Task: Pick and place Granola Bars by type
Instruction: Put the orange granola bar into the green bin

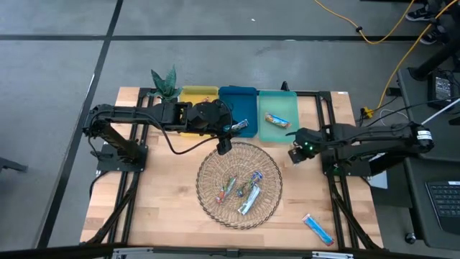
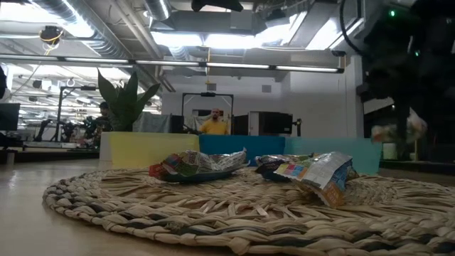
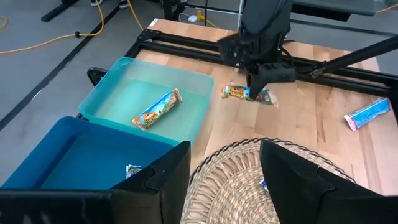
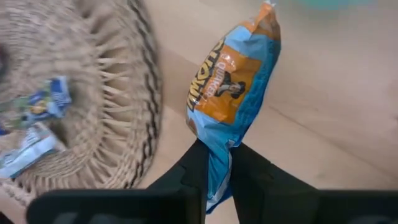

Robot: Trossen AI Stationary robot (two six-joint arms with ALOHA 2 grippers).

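My right gripper hangs just right of the round wicker basket and is shut on an orange-and-blue granola bar; the left wrist view shows the same bar. My left gripper hovers open over the basket's far rim, with nothing between its fingers. Several wrapped bars lie in the basket. One orange bar lies in the teal tray, another bar in the blue tray. A bright blue bar rests on the table. My right gripper pinches one end of the bar's wrapper between its two fingers. The fingers come steeply from above. The rest of the bar sticks out past the fingertips, lifted clear of the table.
A yellow tray stands left of the blue one along the far edge, with a green plant beside it. Black frame rails border the wooden table. Bare wood lies between the basket and the teal tray.
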